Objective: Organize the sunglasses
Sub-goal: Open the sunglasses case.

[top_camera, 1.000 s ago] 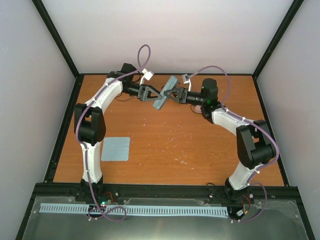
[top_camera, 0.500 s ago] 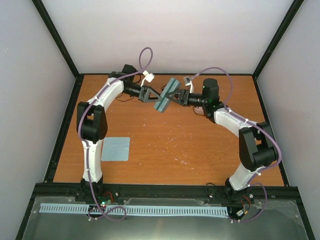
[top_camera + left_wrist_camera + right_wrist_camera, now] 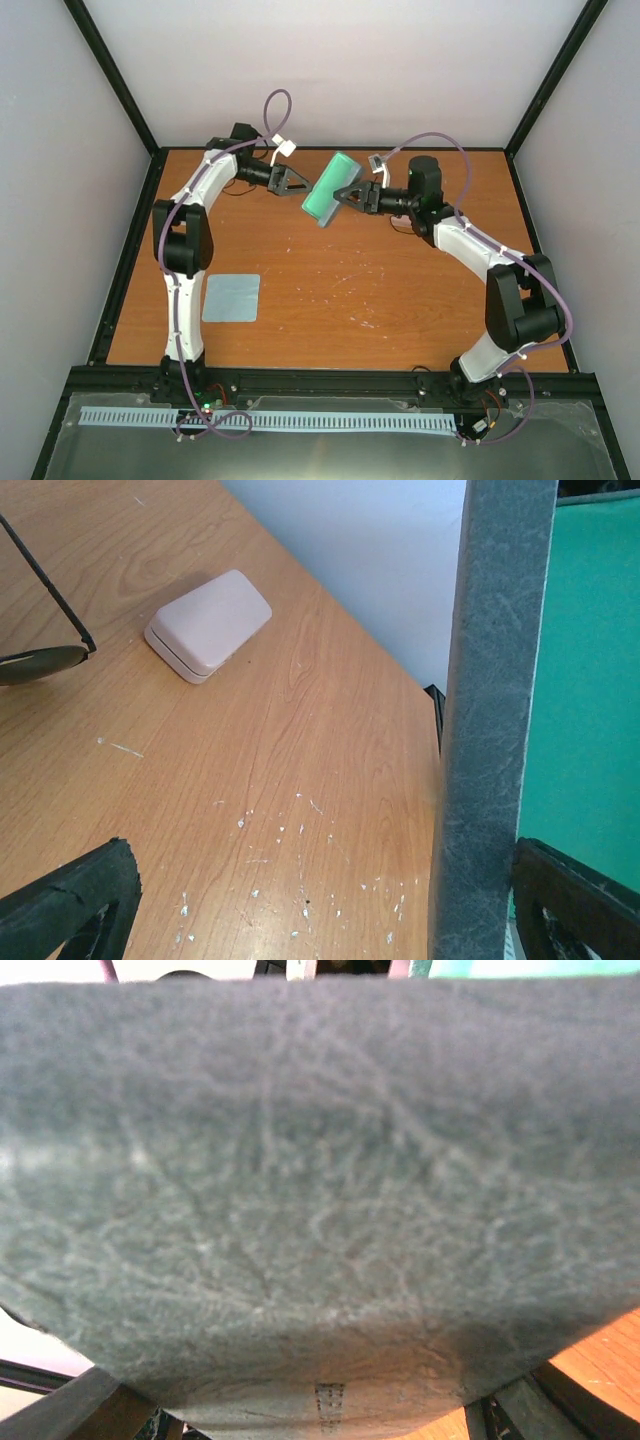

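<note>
The black-framed sunglasses (image 3: pixel 38 645) lie on the table at the left edge of the left wrist view; only one temple and part of a dark lens show. The pale reddish pair is out of view. A blue-grey case (image 3: pixel 330 189) hangs open in the air at the back, its green lining showing. My right gripper (image 3: pixel 347 194) is shut on its grey shell (image 3: pixel 320 1190), which fills the right wrist view. My left gripper (image 3: pixel 298 182) is open just left of the case. In the left wrist view the case's grey edge (image 3: pixel 495 730) stands by the right finger (image 3: pixel 585 905).
A closed pink case (image 3: pixel 208 625) lies on the wooden table (image 3: pixel 380 280) near the back wall. A light-blue cloth (image 3: pixel 231 297) lies flat at the front left. Black frame posts border the table.
The case has swung open, showing its green inside. My left gripper drew back to the left. My right gripper barely moved.
</note>
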### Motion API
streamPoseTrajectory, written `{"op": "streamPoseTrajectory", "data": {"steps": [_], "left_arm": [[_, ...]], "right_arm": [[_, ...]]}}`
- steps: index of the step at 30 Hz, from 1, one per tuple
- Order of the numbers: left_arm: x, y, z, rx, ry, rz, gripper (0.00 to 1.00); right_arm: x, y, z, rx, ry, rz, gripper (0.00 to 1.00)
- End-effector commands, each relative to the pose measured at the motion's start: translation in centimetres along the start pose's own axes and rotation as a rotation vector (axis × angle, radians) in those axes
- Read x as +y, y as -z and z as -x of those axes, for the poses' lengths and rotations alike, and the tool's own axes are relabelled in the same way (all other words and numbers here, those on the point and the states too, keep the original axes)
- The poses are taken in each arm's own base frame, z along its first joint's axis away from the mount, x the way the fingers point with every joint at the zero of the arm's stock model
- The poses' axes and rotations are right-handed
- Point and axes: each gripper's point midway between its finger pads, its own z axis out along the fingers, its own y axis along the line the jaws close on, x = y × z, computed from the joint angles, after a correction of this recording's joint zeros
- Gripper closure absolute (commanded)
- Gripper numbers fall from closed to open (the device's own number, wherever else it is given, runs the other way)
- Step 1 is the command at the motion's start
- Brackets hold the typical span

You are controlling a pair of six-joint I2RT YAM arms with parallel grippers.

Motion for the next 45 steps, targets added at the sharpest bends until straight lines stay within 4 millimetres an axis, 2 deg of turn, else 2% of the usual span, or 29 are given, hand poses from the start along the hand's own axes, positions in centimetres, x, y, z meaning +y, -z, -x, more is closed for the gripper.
{"op": "streamPoseTrajectory", "data": {"steps": [1, 6, 15, 22, 25, 26, 27, 28, 29, 30, 34, 36, 37, 40, 41, 43, 45], "left_arm": [[-1.2, 1.3, 1.5, -0.04, -0.059, -0.008, 0.0], [-3.9, 1.7, 1.5, -0.076, -0.057, -0.09, 0.01], [-6.0, -0.1, -0.3, -0.038, -0.067, -0.131, 0.01], [-5.8, -1.8, -0.1, -0.013, -0.08, -0.121, 0.02], [-5.6, -2.1, 0.2, -0.011, -0.066, -0.129, 0.15], [-5.5, -2.2, 0.2, -0.007, -0.062, -0.132, 0.28], [-5.6, -2.3, 0.2, -0.002, -0.056, -0.133, 0.48], [-5.6, -2.4, 0.2, 0.001, -0.053, -0.132, 0.62], [-5.6, -2.3, 0.2, 0.001, -0.053, -0.131, 0.72], [-5.7, -2.3, 0.2, 0.001, -0.059, -0.129, 0.77], [-6.1, -2.1, 0.5, 0.002, -0.069, -0.117, 0.82], [-6.3, -2.0, 0.7, 0.004, -0.075, -0.11, 0.9], [-6.4, -1.9, 0.9, 0.004, -0.081, -0.105, 0.91], [-6.8, -1.5, 1.5, 0.018, -0.107, -0.07, 0.93], [-6.7, -1.4, 1.5, 0.031, -0.12, -0.047, 0.93], [-6.4, -1.1, 1.5, 0.067, -0.147, 0.015, 0.94], [-5.9, -0.5, 1.2, 0.123, -0.19, 0.092, 0.94]], "right_arm": [[1.7, 0.3, 0.9, -0.016, 0.088, 0.027, 0.62], [1.2, 0.2, 2.1, -0.054, 0.088, 0.019, 0.62], [1.2, -0.1, 3.2, -0.063, 0.096, 0.022, 0.61], [1.7, 0.0, 3.1, -0.06, 0.1, 0.033, 0.61], [1.7, 0.1, 3.1, -0.062, 0.101, 0.025, 0.61], [1.7, 0.1, 3.1, -0.063, 0.102, 0.026, 0.61], [1.7, 0.1, 3.1, -0.063, 0.101, 0.026, 0.61], [1.7, 0.1, 3.1, -0.062, 0.101, 0.028, 0.61], [1.6, 0.0, 3.1, -0.062, 0.1, 0.027, 0.6], [1.5, 0.0, 3.1, -0.062, 0.099, 0.026, 0.6], [1.2, -0.1, 3.0, -0.058, 0.092, 0.021, 0.57], [0.9, -0.1, 2.8, -0.053, 0.088, 0.014, 0.54], [0.7, -0.1, 2.7, -0.05, 0.081, 0.009, 0.49], [-0.2, -0.2, 2.2, -0.034, 0.068, -0.026, 0.1], [-0.7, -0.1, 1.8, -0.023, 0.058, -0.049, 0.01], [-1.8, 0.4, 1.0, -0.001, 0.042, -0.118, 0.0], [-3.1, 2.0, 0.2, 0.002, 0.026, -0.201, 0.0]]}}
